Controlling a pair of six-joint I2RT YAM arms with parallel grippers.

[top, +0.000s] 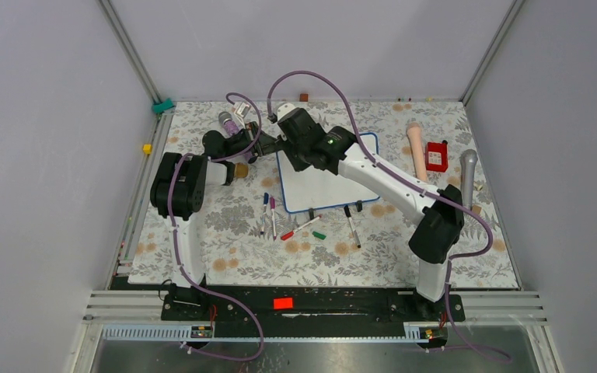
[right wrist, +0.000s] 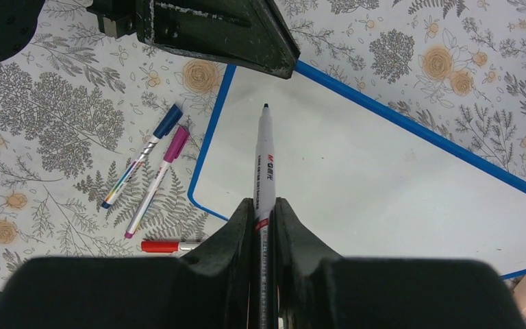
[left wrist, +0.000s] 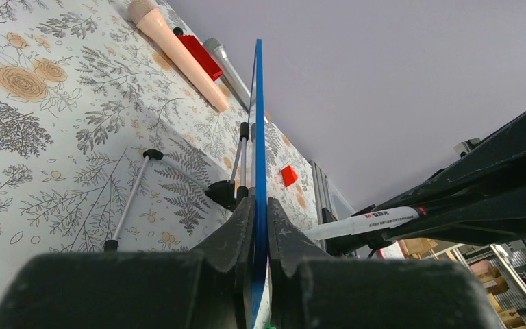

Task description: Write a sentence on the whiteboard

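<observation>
I hold whiteboard [right wrist: 383,171] edge clenched in left tool [left wrist: 260,209]. Right tool [right wrist: 266,212] grasping marker [right wrist: 265,157] over blank board. Sentence not started.

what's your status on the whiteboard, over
Left gripper shut on whiteboard edge. Right gripper shut on marker, tip over the board. Visible face blank. Loose pens beside it, nothing blocking.

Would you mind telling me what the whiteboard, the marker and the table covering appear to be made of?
The whiteboard: glossy white panel, perhaps coated plastic or metal, given its sheen; blue rim looks plastic. The marker: smooth white plastic barrel, printed. The table covering: matte floral-printed cloth or vinyl, unclear.
</observation>
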